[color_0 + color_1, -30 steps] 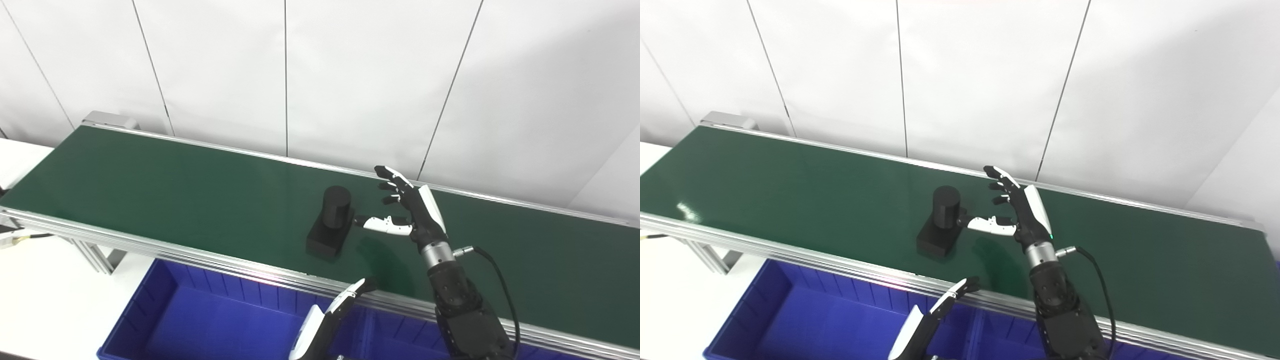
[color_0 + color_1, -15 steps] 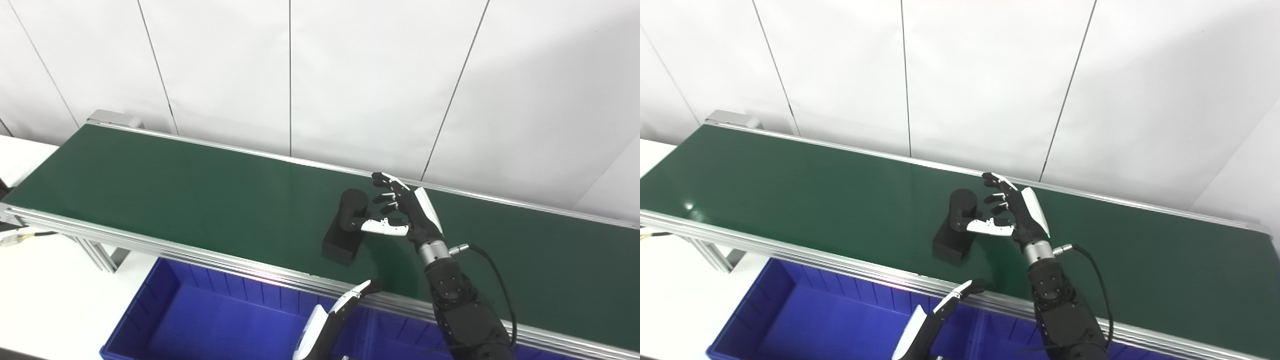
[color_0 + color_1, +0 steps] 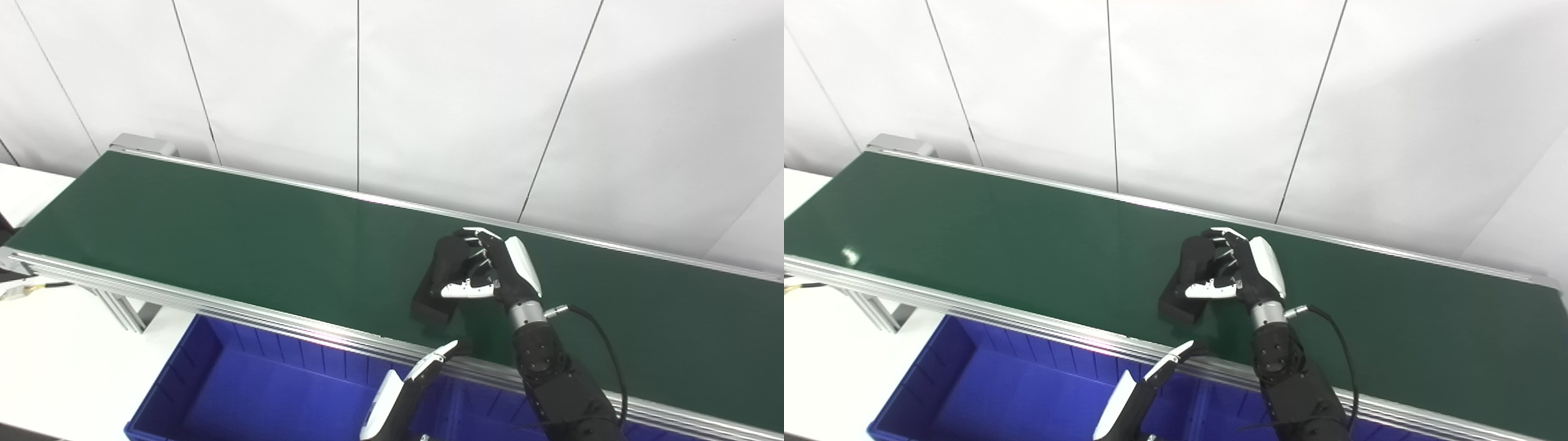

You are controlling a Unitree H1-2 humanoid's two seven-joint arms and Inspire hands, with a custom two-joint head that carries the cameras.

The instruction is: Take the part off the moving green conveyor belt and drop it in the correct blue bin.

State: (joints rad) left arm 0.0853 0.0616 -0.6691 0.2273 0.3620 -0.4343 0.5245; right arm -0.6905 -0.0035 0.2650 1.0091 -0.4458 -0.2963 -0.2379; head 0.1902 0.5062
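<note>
Fingertips of the left hand point(image 3: 398, 392) pointed up from below the belt's near rail, straight and apart, holding nothing, over the blue plastic bin point(image 3: 245, 392) that sat under the rail. Well beyond that hand ran the green conveyor belt point(image 3: 214, 245) in its aluminium frame, set on a white desk point(image 3: 55, 343).

Farther right, the black part point(image 3: 1188, 285), a matte upright cylinder on a rectangular block base, stood on the belt inside the curl of the right hand point(image 3: 1240, 269). That hand's fingers point(image 3: 471, 245) wrapped the cylinder from its far side while the white thumb point(image 3: 465, 289) crossed the near side, so the hand was closed around the part. The base seemed to rest on the belt, though whether it had lifted clear could not be told.

By its look the part was rigid, probably solid plastic or metal, neither fragile nor soft, with a dull surface that should not slip much. The cylinder looked like the natural place to grip; the block hanging below and to the left of the hand might weigh the hold off-centre and tilt it.

The base's long axis ran from the hand's palm toward the near-left, slantwise across the belt, with the cylinder at its far end pointing up.
</note>
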